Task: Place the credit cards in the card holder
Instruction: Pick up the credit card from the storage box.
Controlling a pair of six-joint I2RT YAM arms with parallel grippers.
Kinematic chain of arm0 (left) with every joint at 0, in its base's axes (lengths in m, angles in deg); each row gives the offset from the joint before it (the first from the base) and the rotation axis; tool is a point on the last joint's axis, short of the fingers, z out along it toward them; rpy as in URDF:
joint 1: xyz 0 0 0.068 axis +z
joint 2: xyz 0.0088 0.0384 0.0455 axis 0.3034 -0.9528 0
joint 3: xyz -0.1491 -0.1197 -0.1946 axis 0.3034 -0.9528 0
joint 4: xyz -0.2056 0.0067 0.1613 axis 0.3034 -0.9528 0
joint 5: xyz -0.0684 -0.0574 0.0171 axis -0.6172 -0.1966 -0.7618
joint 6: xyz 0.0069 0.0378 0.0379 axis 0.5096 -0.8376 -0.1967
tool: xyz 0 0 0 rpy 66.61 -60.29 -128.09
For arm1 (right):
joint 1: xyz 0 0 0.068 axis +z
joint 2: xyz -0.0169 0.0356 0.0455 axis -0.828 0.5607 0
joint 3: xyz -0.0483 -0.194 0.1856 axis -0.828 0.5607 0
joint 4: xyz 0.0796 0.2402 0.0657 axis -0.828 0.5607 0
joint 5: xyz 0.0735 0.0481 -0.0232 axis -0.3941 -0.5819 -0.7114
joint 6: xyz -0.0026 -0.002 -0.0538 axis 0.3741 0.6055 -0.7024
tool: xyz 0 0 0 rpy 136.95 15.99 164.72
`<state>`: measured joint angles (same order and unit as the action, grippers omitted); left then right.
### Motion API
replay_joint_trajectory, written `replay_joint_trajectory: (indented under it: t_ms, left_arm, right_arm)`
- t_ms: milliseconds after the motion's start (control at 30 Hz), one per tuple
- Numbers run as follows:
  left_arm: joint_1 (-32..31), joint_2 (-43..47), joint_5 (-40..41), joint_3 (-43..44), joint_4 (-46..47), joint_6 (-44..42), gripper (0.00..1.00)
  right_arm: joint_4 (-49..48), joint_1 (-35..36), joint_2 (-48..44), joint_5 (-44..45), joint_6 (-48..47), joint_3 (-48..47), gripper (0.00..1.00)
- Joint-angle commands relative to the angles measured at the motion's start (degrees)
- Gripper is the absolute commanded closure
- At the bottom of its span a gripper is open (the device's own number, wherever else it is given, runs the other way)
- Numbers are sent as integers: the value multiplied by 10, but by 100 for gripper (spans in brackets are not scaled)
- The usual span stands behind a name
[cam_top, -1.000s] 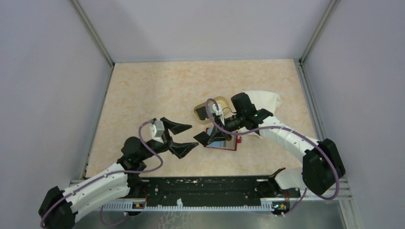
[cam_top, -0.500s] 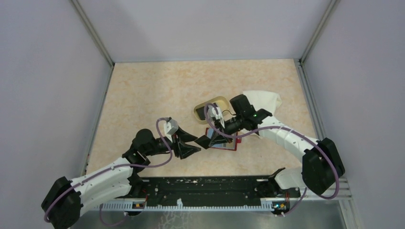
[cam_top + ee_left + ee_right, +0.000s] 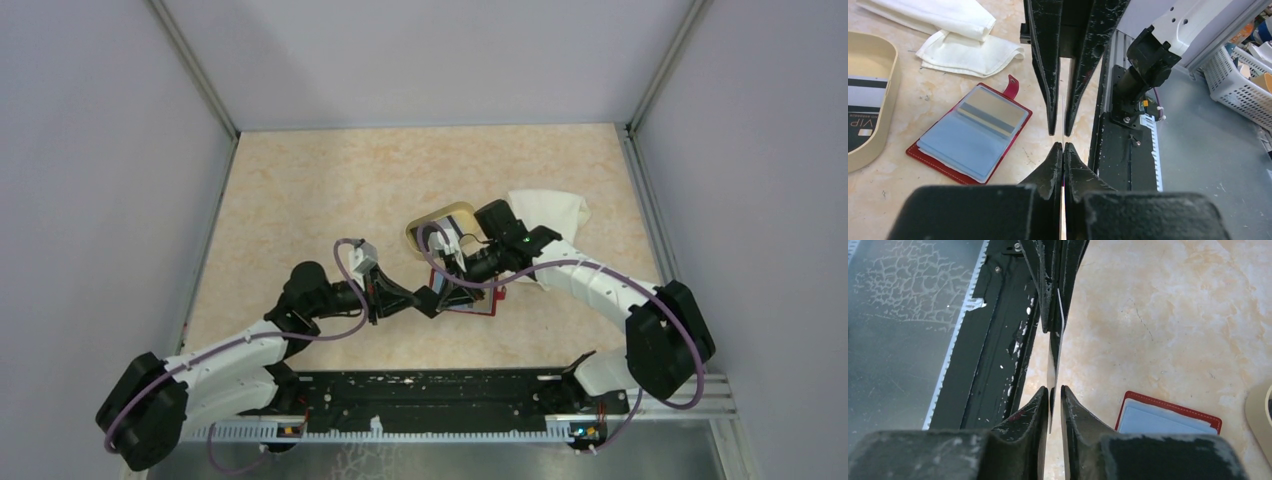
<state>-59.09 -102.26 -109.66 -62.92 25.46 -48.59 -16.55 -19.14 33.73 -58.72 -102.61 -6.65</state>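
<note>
Pinching one credit card (image 3: 1056, 347) from both ends: gripping one end with the left end effector (image 3: 1063, 150), shut down to a sliver, and starting to release the other end with the right end effector (image 3: 1054, 392), almost touching tip to tip. Holding the card on edge above the worktop (image 3: 878, 200), aligning its long axis straight from one end effector to the other. Leaving the card holder (image 3: 973, 132) lying open and flat, just beside and below the pinch, toward the right arm's side; probably favouring the right arm as nearer, and likely needing the card tipped flatter before sliding into a slot.
</note>
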Motion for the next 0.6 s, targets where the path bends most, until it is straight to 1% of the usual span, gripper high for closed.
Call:
replay_joint_trajectory:
  t_ms: [0,33,67,100,133,200,233,267,300,333,367,400,433,500,567]
  left_arm:
    - [15,-11,-31,11,37,17,100]
    - [22,-14,-28,6,40,24,100]
    - [28,-16,-27,-2,45,35,100]
    - [35,-18,-28,-14,55,55,100]
    - [42,-23,-26,-27,68,73,100]
    - [56,-36,-22,-58,99,110,100]
    - [59,-45,-20,-72,117,125,100]
    - [60,-55,-18,-85,137,138,100]
    - [60,-65,-14,-94,153,149,100]
    - [61,-76,-11,-101,167,161,100]
    - [61,-87,-12,-103,174,168,100]
    - [61,-96,-17,-101,178,173,100]
    - [61,-105,-24,-97,177,173,100]
    - [61,-119,-31,-91,176,172,100]
    - [61,-129,-30,-90,178,173,100]
  right_arm:
    - [5,8,-9,40,-32,-36,70]
    - [13,6,-15,73,-45,-40,56]
    - [16,1,-24,106,-54,-41,44]
    - [6,-9,-36,145,-56,-36,37]
    - [-11,-21,-44,180,-52,-28,32]
    - [-55,-49,-51,245,-30,-5,32]
    - [-82,-57,-48,280,-14,6,35]
    - [-110,-60,-42,324,4,15,45]
    - [-135,-61,-33,366,20,22,58]
    - [-152,-61,-19,398,30,25,69]
    - [-161,-60,-3,431,40,20,83]
    - [-166,-60,15,449,51,15,88]
    - [-168,-58,34,458,56,9,91]
    - [-179,-48,65,506,71,6,94]
    - [-201,-40,92,545,81,7,95]
